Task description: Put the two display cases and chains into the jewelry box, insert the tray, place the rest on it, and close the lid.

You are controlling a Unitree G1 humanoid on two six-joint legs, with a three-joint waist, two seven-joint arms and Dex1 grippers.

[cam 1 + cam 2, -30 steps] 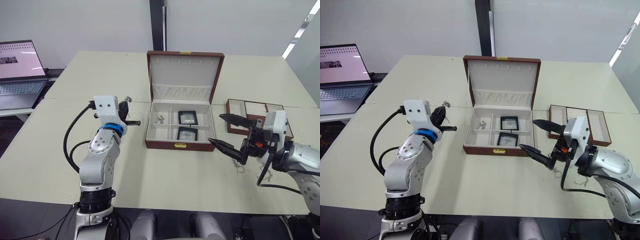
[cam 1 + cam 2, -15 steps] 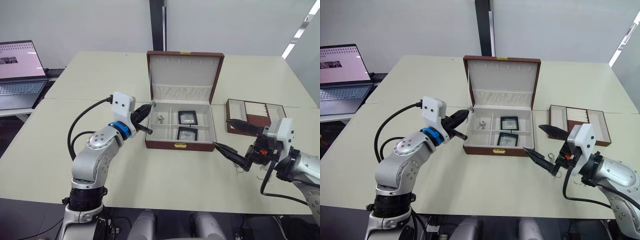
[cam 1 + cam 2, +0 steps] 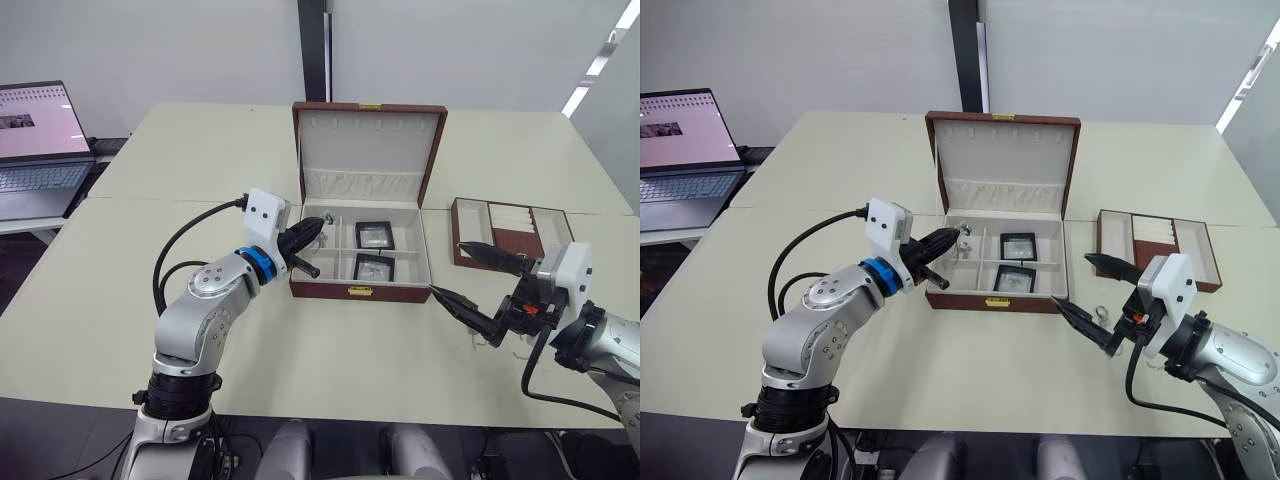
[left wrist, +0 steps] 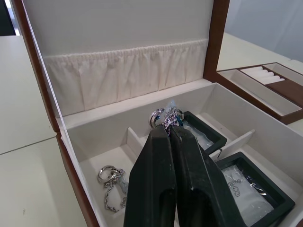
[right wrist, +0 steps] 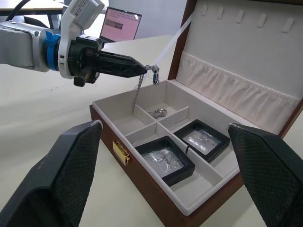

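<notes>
Nearest the robot, on the right side of the cream table (image 3: 100, 300), the right gripper (image 3: 1096, 300) hovers well above the surface with its two black fingers spread wide and nothing between them. Small pieces of jewelry (image 3: 1102, 313) lie on the table close beside its lower finger; their exact kind cannot be told.

Further in, the left gripper (image 3: 318, 226) reaches over the left wall of the open jewelry box (image 3: 360, 291). Its fingers are pressed together on a silver chain (image 5: 138, 90), which hangs from the tips down toward the box's rear left compartment. A second chain (image 4: 110, 180) already lies on the floor of that compartment. The right-hand compartments hold the two display cases, the nearer display case (image 3: 373, 267) in front and the farther display case (image 3: 375, 233) behind it, each black-framed and lying flat.

Beyond the compartments, the lid (image 3: 368, 145) stands upright, lined in white with a gathered pocket along its base. To the right of the box, apart from it, the brown tray (image 3: 510, 228) rests on the table with its cream sections facing up. At the far left, a laptop (image 3: 40, 150) sits open on a separate desk.
</notes>
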